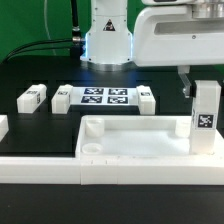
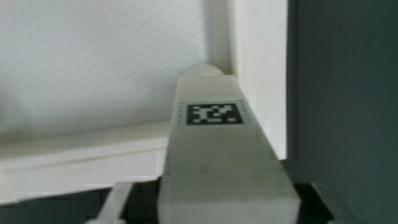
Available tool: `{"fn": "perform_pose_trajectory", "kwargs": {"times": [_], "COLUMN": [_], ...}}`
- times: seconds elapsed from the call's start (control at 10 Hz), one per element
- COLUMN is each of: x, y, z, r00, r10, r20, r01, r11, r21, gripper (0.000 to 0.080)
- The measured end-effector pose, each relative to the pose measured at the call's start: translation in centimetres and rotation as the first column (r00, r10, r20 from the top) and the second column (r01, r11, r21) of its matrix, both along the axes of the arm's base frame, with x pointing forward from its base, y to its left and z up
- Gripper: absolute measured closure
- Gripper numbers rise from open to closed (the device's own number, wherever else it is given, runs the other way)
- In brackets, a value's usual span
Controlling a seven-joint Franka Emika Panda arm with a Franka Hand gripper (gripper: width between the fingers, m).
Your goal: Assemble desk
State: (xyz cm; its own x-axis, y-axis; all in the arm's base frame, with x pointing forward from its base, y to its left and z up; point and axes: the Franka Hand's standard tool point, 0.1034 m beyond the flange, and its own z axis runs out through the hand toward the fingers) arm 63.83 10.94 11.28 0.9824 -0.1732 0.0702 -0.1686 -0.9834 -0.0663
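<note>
The white desk top, a tray with a raised rim and corner sockets, lies at the front middle in the exterior view. My gripper is shut on a white square leg with a tag. It holds the leg upright at the tray's corner on the exterior view's right. I cannot tell whether the leg's lower end sits in the socket. In the wrist view the leg points away over the desk top. My gripper shows on either side of the leg.
Three loose legs lie beside the marker board behind the tray. Another white part shows at the exterior view's left edge. A low white border wall runs along the front. The robot base stands at the back.
</note>
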Motion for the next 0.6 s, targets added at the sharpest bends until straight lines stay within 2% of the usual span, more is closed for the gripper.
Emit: {"fn": "perform_pose_trajectory", "kwargs": {"times": [0.3,0.4,0.5,0.6], "x": [-0.1,-0.21,-0.24,-0.33], "y": [0.08,0.12,0.14,0.25], "z": [-0.05,-0.06,-0.04,-0.04], "r00": [0.947,0.88,0.851,0.771], "r10": [-0.319,-0.473,-0.524,-0.634], "r20": [-0.023,-0.034,-0.039,-0.061], "r01": [0.32,0.474,0.525,0.637], "r11": [0.947,0.88,0.85,0.77], "r21": [0.025,0.038,0.042,0.045], "gripper": [0.0512,0.0512,0.0512,0.0512]}}
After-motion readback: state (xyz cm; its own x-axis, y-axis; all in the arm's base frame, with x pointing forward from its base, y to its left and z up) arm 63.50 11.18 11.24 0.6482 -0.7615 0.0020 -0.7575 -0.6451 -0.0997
